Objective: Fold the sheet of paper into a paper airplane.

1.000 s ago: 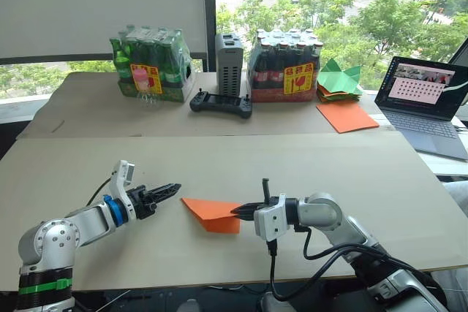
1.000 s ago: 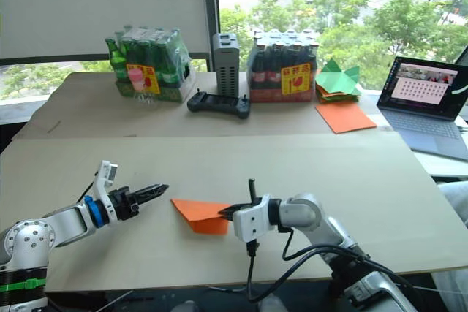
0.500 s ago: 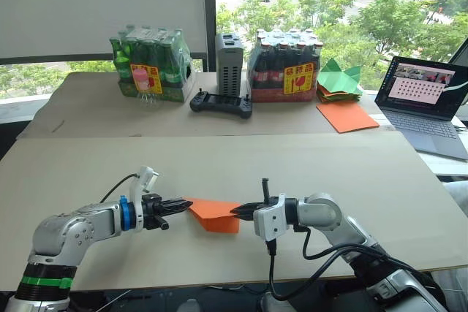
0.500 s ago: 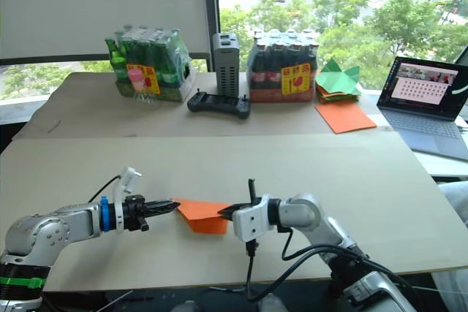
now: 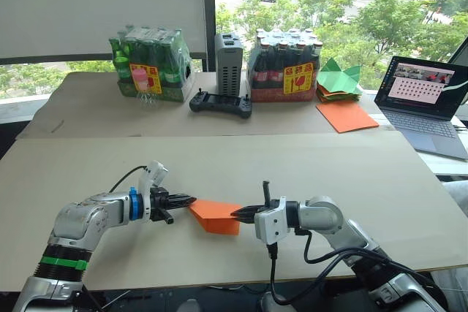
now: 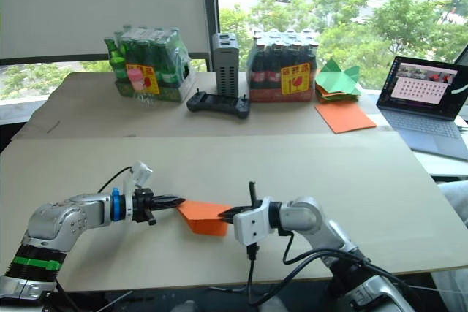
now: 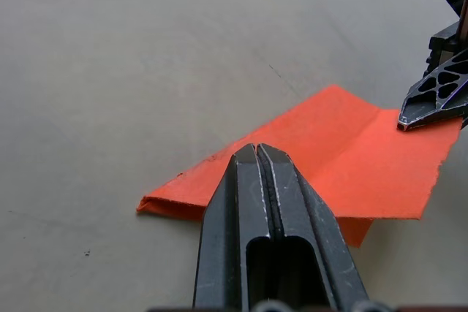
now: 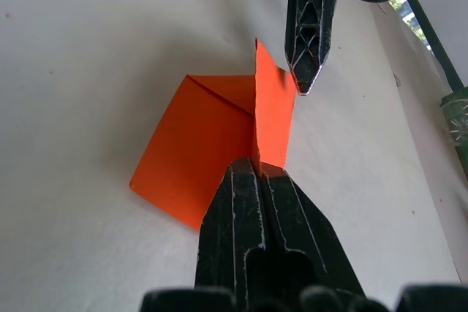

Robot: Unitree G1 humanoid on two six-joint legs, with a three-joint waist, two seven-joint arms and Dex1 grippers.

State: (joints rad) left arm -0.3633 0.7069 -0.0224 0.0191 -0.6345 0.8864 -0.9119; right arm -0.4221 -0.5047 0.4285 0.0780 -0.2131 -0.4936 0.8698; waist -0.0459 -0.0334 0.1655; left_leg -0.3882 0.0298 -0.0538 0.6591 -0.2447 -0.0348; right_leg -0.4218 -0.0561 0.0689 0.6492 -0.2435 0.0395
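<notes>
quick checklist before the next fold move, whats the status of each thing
1. Right pincer shut on the sheet of paper, at a raised flap: ok.
2. Left pincer closed at the sheet's opposite tip: ok; whether it actually pinches paper: cannot tell.
3. Sheet lying on the near table, well in from every edge: ok.
4. Finished airplane shape with sharp nose and raised wing: not ok, folded only partway.
5. Spare orange sheet, green paper shapes and laptop apart from the work area: ok.
</notes>
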